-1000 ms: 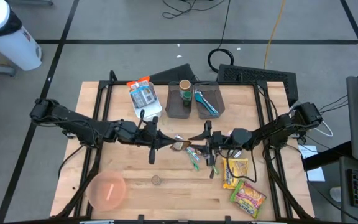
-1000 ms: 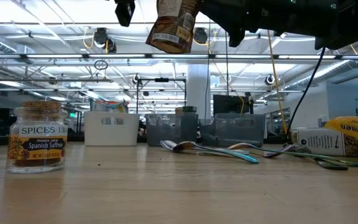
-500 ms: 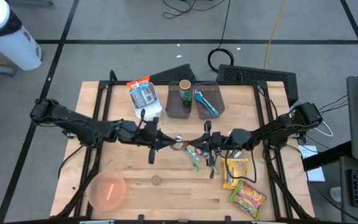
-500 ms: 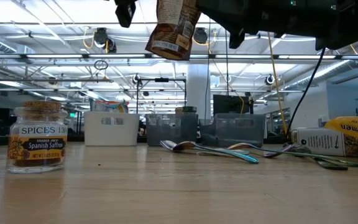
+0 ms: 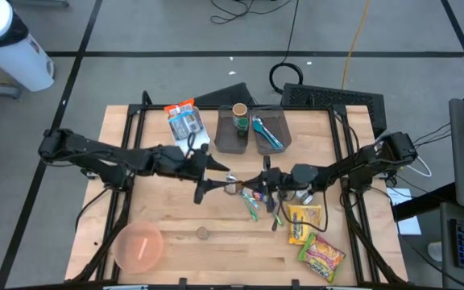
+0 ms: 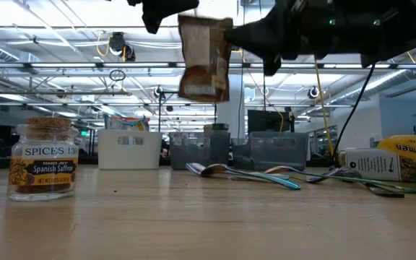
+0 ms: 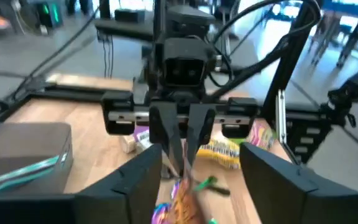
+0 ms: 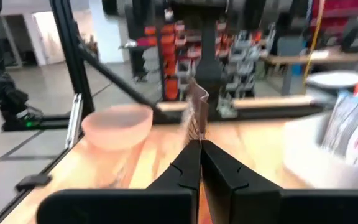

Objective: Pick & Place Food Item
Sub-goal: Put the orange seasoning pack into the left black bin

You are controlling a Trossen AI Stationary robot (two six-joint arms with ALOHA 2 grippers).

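A brown food pouch hangs high above the table's middle, also seen in the high view. My right gripper comes in from the table's right and is shut on it. My left gripper faces it from the left. It is open, its fingers standing apart on either side of the pouch and the other gripper's tips without touching them. My right gripper pinches the pouch's right-hand edge between its two shut fingers. The fingers reach in about level from the table's right. The pouch hangs upright below and beside them, clear of the table, edge-on in the right wrist view.
Cutlery lies under the grippers. Ramen packets lie at the near right, a spice jar and a pink bowl at the near left. Grey bins and a white container stand at the far edge.
My left gripper has opened, let go of the pouch and shifted a little toward the far edge. The pouch, tilted before, has swung down and now hangs upright and lower from my right gripper, which has dipped slightly.
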